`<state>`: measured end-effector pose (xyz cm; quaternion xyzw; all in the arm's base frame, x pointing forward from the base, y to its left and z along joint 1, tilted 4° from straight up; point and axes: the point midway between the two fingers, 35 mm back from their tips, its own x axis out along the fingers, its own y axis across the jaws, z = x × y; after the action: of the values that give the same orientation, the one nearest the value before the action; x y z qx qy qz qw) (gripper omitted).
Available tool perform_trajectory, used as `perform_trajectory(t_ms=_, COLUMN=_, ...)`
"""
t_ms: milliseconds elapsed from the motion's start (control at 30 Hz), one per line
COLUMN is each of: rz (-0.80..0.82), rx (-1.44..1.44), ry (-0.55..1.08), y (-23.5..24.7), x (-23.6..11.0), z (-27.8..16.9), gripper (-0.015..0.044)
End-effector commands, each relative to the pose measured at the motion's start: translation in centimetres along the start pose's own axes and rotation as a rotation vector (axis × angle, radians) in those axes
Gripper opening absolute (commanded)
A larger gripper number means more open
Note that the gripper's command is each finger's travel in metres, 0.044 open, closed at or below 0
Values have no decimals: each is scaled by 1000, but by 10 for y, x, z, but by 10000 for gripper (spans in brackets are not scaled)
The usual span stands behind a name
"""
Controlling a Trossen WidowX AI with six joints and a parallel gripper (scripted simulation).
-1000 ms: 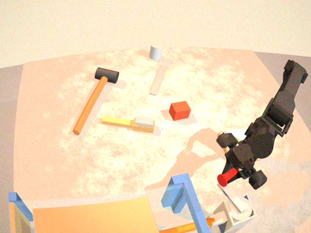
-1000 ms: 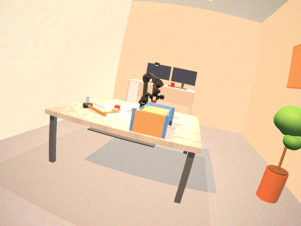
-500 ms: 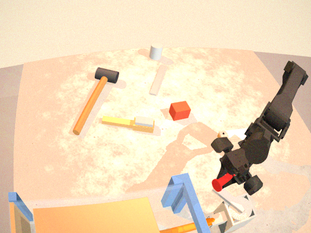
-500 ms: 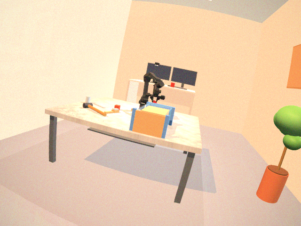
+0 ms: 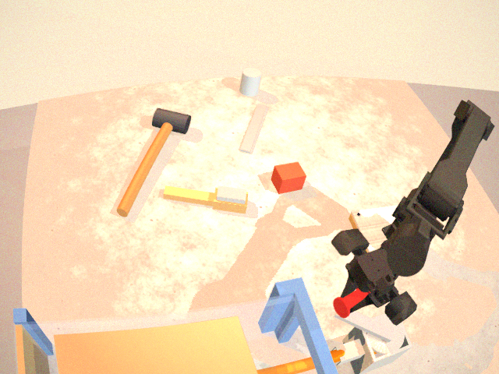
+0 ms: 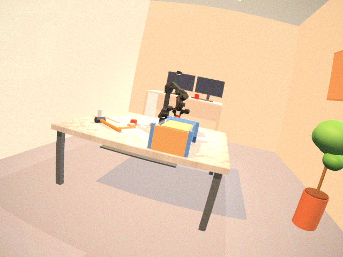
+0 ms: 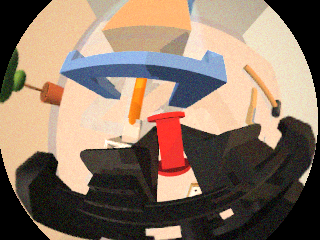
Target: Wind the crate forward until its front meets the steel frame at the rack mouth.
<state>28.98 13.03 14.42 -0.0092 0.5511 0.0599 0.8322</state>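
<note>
Top view. Gripper (image 5: 364, 297): jaws clamped on the red winch handle (image 5: 348, 304), its key seated in the winch (image 5: 373, 347) at the near right bench edge. Orange strap (image 5: 300, 364) runs left from the winch past the blue steel frame (image 5: 300, 318) to the crate (image 5: 153, 346). Hammer (image 5: 149, 154), brush (image 5: 207, 197) and red block (image 5: 288, 177) lie well apart, farther back.

Exterior view. Crate (image 6: 169, 139) sits flat inside the frame (image 6: 190, 139), near table edge.

Wrist view. Handle (image 7: 170, 143) points toward the frame (image 7: 143, 70); the crate (image 7: 150, 23) lies beyond.

Risks, as judged: the key may miss the round hole if tilted; hasty winding could tip the crate; the handle's sweep may strike the frame post.
</note>
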Motion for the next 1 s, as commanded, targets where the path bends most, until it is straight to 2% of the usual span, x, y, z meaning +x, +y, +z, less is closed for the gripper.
perform_trajectory(t_ms=0, rz=8, rx=6, ry=1, y=7, x=7, z=7, gripper=0)
perform_trajectory(t_ms=967, rz=11, rx=7, ry=-1, y=42, x=18, z=34, gripper=0)
